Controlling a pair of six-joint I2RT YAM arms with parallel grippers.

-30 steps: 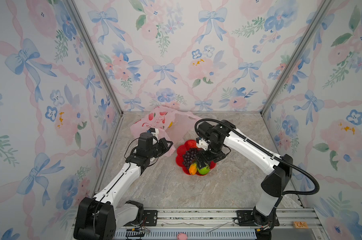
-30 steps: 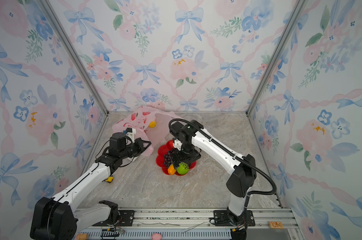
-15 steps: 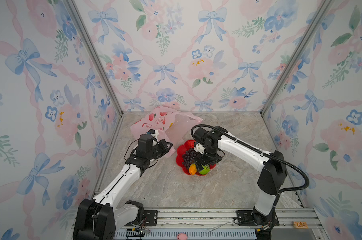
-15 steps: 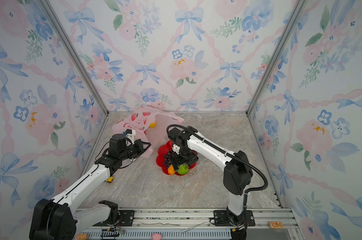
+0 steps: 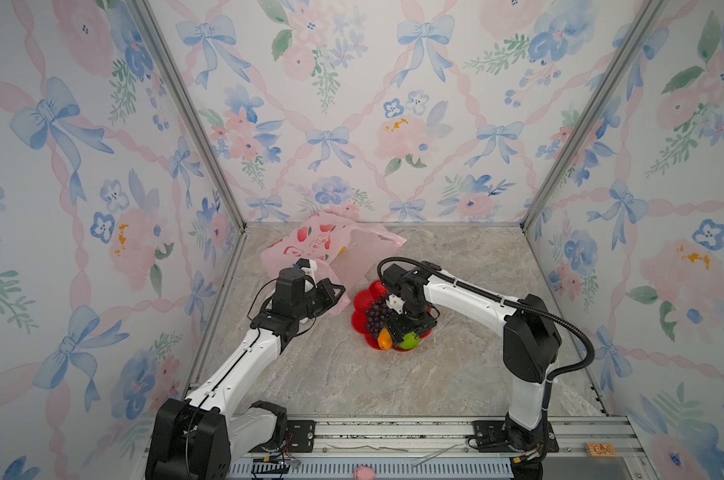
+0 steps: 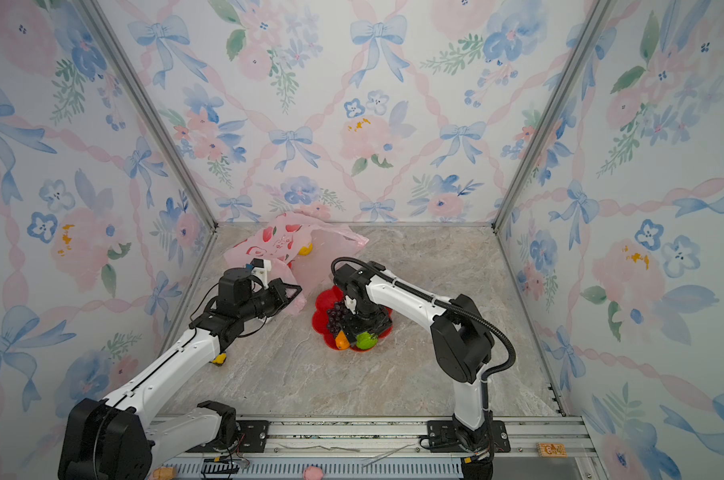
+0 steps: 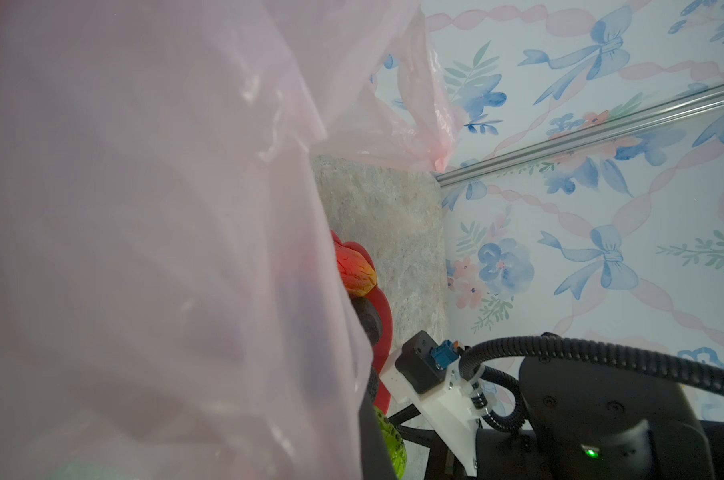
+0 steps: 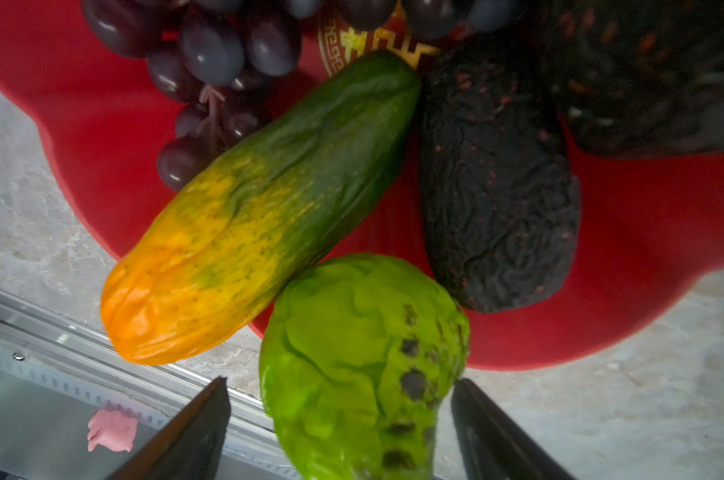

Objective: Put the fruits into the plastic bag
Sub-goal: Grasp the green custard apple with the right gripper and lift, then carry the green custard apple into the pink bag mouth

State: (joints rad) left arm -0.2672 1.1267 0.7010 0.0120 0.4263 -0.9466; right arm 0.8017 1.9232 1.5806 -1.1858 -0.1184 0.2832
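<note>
The pink plastic bag (image 5: pixel 310 245) lies crumpled at the back left, and a yellow fruit (image 6: pixel 305 249) shows in its mouth. My left gripper (image 5: pixel 337 293) is shut on the bag's near edge, holding it up; the bag (image 7: pixel 144 208) fills most of the left wrist view. The other fruits sit on a red plate (image 5: pixel 360 303): purple grapes (image 5: pixel 374 313), a green-orange long piece (image 8: pixel 248 216), blackish ovals (image 8: pixel 497 187), a red-yellow mango (image 7: pixel 354 270) and a green round one (image 8: pixel 352 353). My right gripper (image 8: pixel 339 382) is open, its jaws straddling the green fruit with a gap on each side.
The floral walls stand close on three sides. A metal rail runs along the front edge with a small pink object (image 5: pixel 363 473) and an orange tag (image 5: pixel 599 449) on it. A small yellow piece (image 6: pixel 219 359) lies by the left wall under my left arm.
My right gripper has dropped lower over the front of the plate onto the green fruit, and its jaws have narrowed. The left arm and the bag have stayed still.
</note>
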